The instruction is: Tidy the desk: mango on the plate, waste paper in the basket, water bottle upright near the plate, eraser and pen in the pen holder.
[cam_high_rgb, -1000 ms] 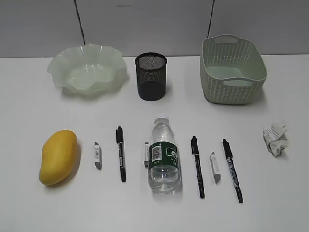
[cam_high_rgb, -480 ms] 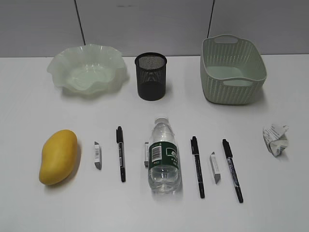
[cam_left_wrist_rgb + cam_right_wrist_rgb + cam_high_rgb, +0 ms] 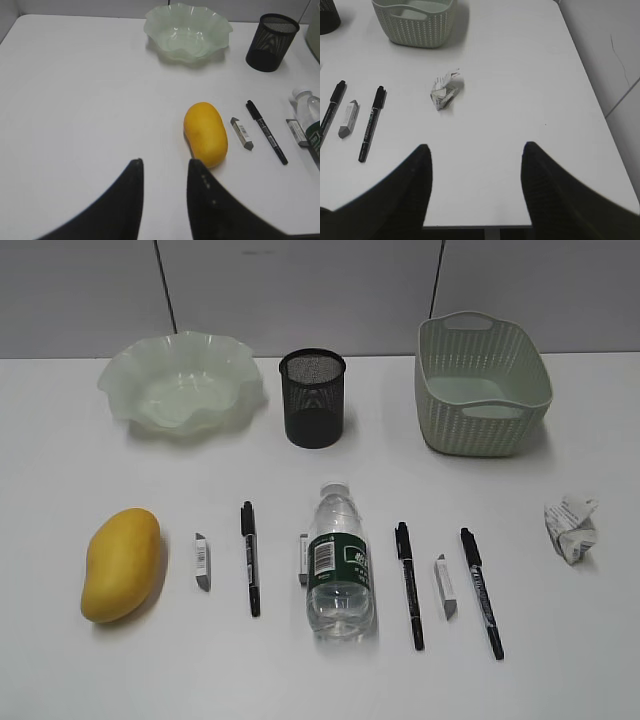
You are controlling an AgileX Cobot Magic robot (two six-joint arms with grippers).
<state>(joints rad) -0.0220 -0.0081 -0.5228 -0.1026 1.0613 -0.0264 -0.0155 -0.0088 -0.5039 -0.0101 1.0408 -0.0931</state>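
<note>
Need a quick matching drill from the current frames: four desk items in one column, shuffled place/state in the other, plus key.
Column 1
1. yellow-orange oval mango
2. clear plastic water bottle with dark green label
3. black metal mesh pen holder
4. crumpled white waste paper ball

Column 2
A. upright at the back, between the wavy pale green plate and the pale green woven-look basket
B. far right of the white desk, in front of the basket
C. lying on its side, cap toward the back
D. far left of the front row

Pairs: 1-D, 2-C, 3-A, 4-B
</note>
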